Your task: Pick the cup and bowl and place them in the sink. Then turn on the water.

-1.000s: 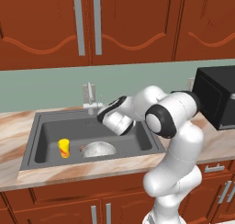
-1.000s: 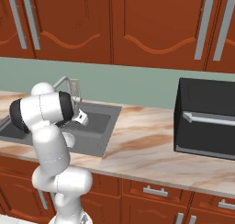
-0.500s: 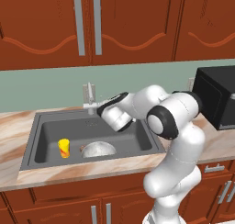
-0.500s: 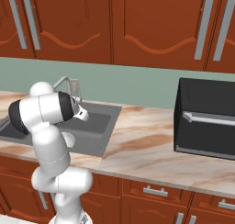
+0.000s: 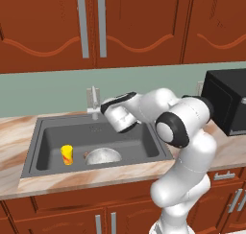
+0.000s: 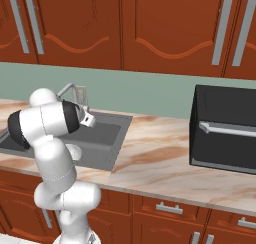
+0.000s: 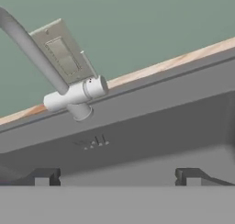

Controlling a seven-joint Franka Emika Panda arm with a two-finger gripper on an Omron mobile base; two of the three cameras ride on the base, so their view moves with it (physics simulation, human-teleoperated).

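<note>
The yellow cup (image 5: 67,154) stands upright at the left of the dark grey sink (image 5: 139,144). Just to its right in the basin sits the speckled grey bowl (image 5: 103,156). My gripper (image 5: 104,108) hangs over the back of the sink, pointing at the silver faucet (image 5: 93,101). It is a short way from the faucet and does not touch it. In the hand view the gripper (image 7: 117,177) is open and holds nothing, with the faucet's base (image 7: 75,99) and spout (image 7: 27,48) ahead at upper left. No water runs from the faucet. From the right, the gripper (image 6: 89,119) sits beside the faucet (image 6: 70,90).
A black microwave (image 5: 228,101) stands on the marbled counter (image 6: 150,160) to the right of the sink. Red-brown wall cabinets (image 5: 120,22) hang above. A grey outlet plate (image 7: 62,55) is on the wall behind the faucet.
The hand has risen a little and moved back toward the faucet. Cup and bowl have not moved, and the jaws stay equally wide.
</note>
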